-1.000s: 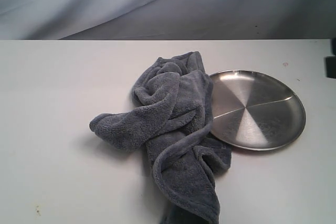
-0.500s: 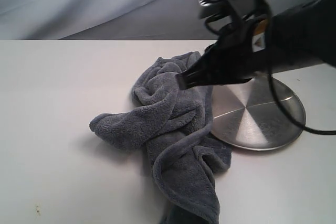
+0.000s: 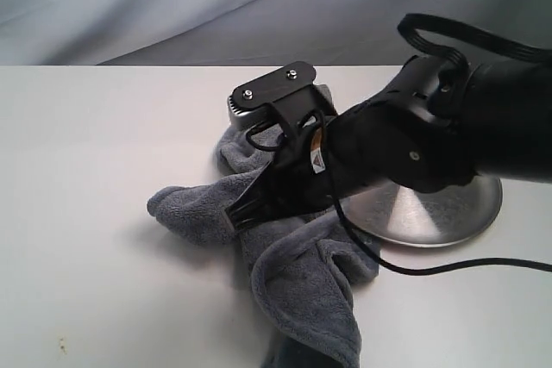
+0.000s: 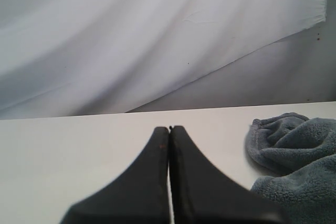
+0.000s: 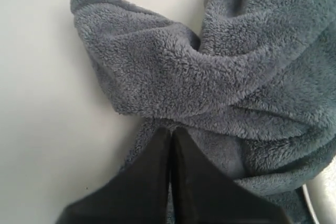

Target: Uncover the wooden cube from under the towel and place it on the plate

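Right gripper (image 3: 236, 215) is across the middle, over the towel (image 3: 302, 290). Its jaws are pressed together and hold nothing; can't tell if it touches the fleece. Left gripper (image 4: 169, 128) shows only in the left wrist view: jaws together, empty, above the table (image 4: 63, 145), towel nearby. Plate (image 3: 440, 221) sits just beside the towel, half hidden by the arm; the visible part is bare. Wooden cube isn't visible in any view.

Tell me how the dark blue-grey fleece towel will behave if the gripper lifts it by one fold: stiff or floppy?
Probably floppy: the dark blue-grey fleece towel lies in soft folds, so it should sag and trail from a grasp. Its plush pile likely gives good grip, not slip. Pushed, it would probably bunch up rather than slide.
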`<state>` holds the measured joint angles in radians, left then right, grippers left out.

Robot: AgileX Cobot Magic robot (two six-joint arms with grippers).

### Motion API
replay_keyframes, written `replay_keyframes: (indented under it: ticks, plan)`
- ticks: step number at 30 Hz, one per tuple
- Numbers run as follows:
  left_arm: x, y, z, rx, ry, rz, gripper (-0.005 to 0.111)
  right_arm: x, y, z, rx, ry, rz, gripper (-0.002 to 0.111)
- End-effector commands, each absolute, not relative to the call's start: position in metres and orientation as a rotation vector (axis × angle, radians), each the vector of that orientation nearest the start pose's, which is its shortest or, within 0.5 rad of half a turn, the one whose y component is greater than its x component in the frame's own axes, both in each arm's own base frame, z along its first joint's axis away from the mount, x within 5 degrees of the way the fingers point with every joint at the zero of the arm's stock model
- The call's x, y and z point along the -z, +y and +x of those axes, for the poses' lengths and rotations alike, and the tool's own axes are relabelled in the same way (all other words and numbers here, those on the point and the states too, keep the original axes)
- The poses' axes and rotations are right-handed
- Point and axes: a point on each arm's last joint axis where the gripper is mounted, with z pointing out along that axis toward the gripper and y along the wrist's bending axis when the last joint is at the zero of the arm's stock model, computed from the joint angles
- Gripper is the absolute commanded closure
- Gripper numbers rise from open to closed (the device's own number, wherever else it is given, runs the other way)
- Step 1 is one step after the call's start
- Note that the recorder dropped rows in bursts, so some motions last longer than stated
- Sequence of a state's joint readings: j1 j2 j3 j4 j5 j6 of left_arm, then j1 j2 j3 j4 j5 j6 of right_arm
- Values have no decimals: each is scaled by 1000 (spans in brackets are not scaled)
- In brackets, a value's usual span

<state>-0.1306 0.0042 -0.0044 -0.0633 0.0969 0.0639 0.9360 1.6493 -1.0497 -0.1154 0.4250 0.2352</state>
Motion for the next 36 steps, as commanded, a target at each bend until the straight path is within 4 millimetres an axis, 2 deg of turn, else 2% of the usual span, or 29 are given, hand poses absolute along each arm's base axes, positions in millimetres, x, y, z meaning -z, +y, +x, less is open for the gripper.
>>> replay_keyframes:
  ticks: [1,5,11,15,20,23,25,31,36]
  plan:
    - [-205,-8,56,108,1567,102,107,-222,261,220,-375,2406,-877,108]
    - [-205,-8,56,108,1567,102,107,-213,231,247,-312,2472,-743,108]
    - [-205,-8,56,108,1567,102,107,-219,183,295,-226,2458,-529,108]
    - [-205,-8,56,108,1567,102,107,-221,169,328,-186,2464,-444,108]
    - [-205,-8,56,108,1567,102,107,-218,188,364,-150,2482,-500,108]
    - [-205,-8,56,108,1567,102,107,-216,213,380,-179,2488,-517,108]
    - [-205,-8,56,108,1567,102,107,-216,233,383,-204,2468,-586,108]
    - [-205,-8,56,108,1567,102,107,-225,295,373,-329,2415,-716,108]
    - [-205,-8,56,108,1567,102,107,-227,336,341,-383,2384,-849,108]
